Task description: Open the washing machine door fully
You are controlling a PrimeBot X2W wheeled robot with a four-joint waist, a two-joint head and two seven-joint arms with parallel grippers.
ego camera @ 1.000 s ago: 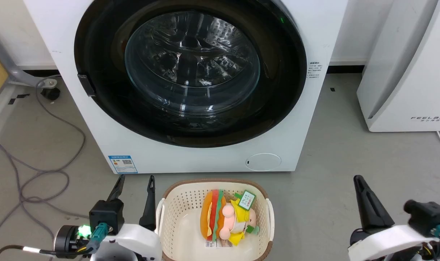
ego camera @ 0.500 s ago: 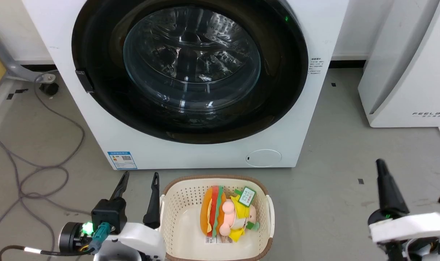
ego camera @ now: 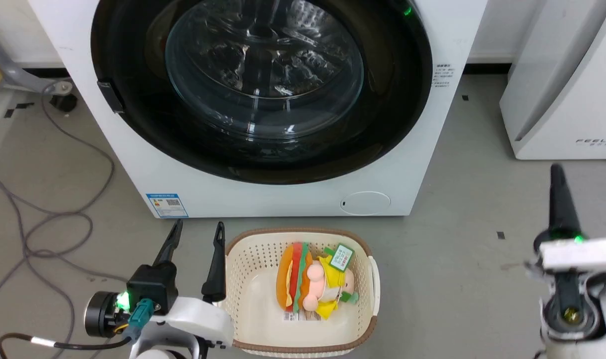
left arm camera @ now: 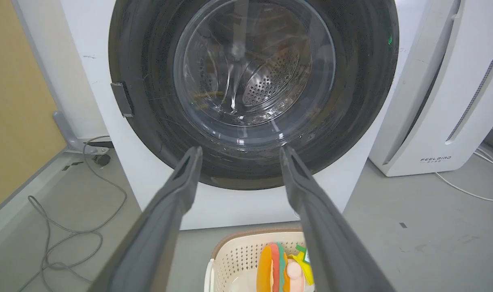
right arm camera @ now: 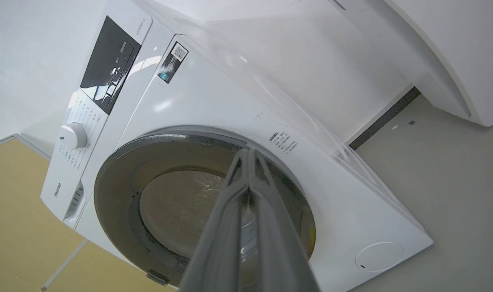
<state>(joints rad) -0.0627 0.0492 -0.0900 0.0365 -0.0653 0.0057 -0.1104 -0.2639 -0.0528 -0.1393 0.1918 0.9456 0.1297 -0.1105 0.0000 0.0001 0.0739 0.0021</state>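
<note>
Large round glossy black washing machine door [ego camera: 263, 85] with a clear bulging glass bowl: closed, flush in the front of the white boxy front-loader washing machine [ego camera: 263, 202]. Perforated steel drum is visible through the glass. Small dark tab [ego camera: 108, 97] on the door's left edge, green light [ego camera: 406, 9] at its upper right. Blue energy sticker [ego camera: 166, 205] at bottom left of the front panel, round filter cap [ego camera: 365, 203] at bottom right.

Left gripper [ego camera: 198, 225]: fingers wide apart, nothing between them, pointing at the lower part of the door and well short of it. It sits just left of a cream perforated plastic basket [ego camera: 250, 267] with a brown rim, on the grey floor [ego camera: 457, 259] in front of the machine. Basket holds a plush burger [ego camera: 292, 284] with a pink-and-yellow soft toy [ego camera: 327, 294] touching it.

Right gripper [right arm camera: 246, 156]: fingers pressed together at the tips, holding nothing. In the head view it's over the floor right of the machine, near the white appliance marked FEELBIRD [ego camera: 557, 89], apart from the door.

Grey cable [ego camera: 112, 169] loops on the floor at left.
</note>
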